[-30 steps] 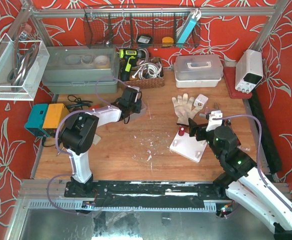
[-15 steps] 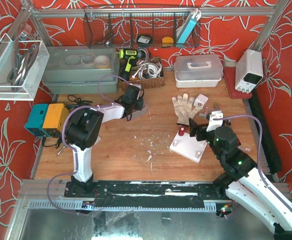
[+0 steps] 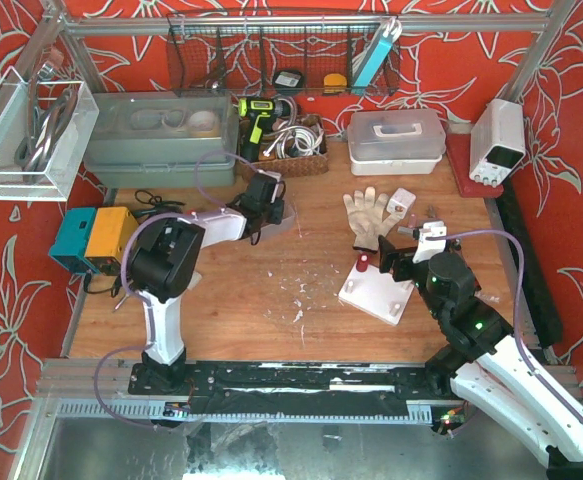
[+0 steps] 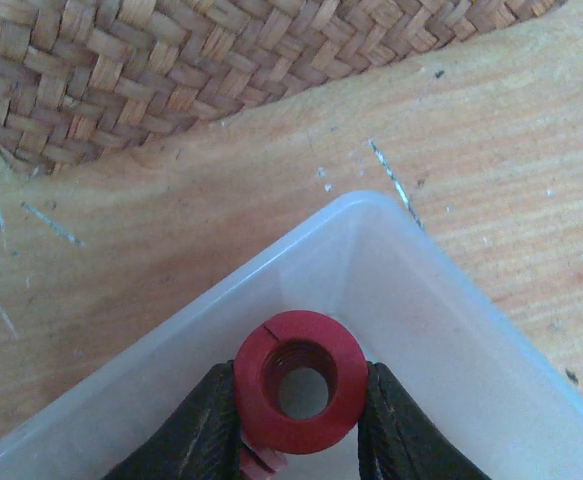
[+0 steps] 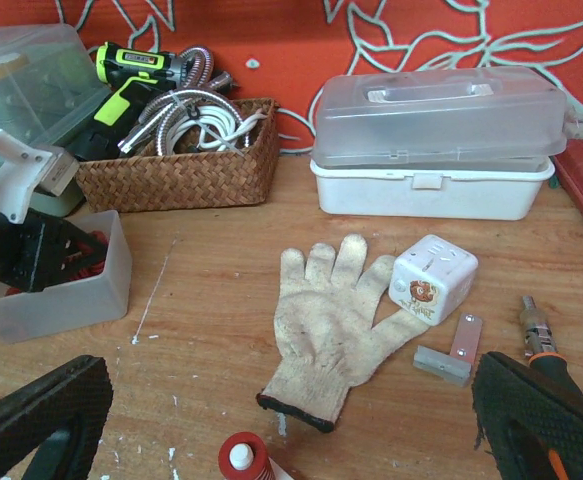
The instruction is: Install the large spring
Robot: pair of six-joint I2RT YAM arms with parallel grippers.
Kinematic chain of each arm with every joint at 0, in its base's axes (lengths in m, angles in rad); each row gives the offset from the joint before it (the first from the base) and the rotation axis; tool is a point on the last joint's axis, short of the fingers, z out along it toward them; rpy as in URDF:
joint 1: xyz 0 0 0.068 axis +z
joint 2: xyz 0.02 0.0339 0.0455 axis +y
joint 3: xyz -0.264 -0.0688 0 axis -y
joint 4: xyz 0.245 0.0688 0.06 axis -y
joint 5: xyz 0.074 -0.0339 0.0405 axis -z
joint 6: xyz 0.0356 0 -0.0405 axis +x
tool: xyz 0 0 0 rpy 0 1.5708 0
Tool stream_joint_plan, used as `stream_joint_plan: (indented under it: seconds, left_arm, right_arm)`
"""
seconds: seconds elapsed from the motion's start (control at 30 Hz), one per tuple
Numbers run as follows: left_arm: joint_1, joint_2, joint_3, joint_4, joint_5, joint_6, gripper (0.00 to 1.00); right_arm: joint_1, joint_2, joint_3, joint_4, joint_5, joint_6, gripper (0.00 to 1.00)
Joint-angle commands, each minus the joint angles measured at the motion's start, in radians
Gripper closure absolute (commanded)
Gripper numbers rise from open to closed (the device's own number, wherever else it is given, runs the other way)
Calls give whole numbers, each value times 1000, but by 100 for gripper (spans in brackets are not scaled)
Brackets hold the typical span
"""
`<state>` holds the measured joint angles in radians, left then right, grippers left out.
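Note:
My left gripper (image 4: 299,412) is shut on a red coil spring (image 4: 256,385), seen end-on as a thick red ring, inside a translucent plastic bin (image 4: 421,300). From above, the left gripper (image 3: 268,205) is in that bin (image 3: 283,222) in front of the wicker basket. My right gripper (image 5: 291,435) is wide open and empty, its fingers (image 5: 41,420) at the frame's bottom corners. It hovers (image 3: 391,262) over a white fixture plate (image 3: 376,295). A small red piece on a white peg (image 5: 239,462) stands at the plate's far-left corner (image 3: 363,264).
A cotton glove (image 5: 341,320), a white cube (image 5: 433,280), a metal bracket (image 5: 453,352) and a screwdriver tip (image 5: 536,330) lie beyond the plate. A wicker basket (image 5: 176,165) and a white lidded box (image 5: 431,140) stand at the back.
My left gripper has shifted slightly to the back right at the bin, and the left arm's elbow has swung right. The right arm has not moved.

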<state>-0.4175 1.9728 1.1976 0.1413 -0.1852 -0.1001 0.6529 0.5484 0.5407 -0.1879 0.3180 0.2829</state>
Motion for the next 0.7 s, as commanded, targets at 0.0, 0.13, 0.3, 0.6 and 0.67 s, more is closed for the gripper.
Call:
stream_joint_plan:
  seconds: [0.0,0.13,0.3,0.6,0.67]
  left_arm:
    - [1,-86,-68,-26,19,8,82]
    - [2,-148,-135,-11,27,9,85]
    - [2,-203,-159,-22,32,19,88]
    - [1,-356,-190,-28,110,-5,90]
    - [-3,-389,-188,-47,165,-20,91]
  right_arm:
    - [1,-10,-14,-7,27,4,1]
    - [1,-4,-18,-3,21,9,1]
    - [1,22,-19,5,0,23,1]
    - [1,67,-3,14,-71,61,2]
    - [1,101,5,36,-139,52,3]
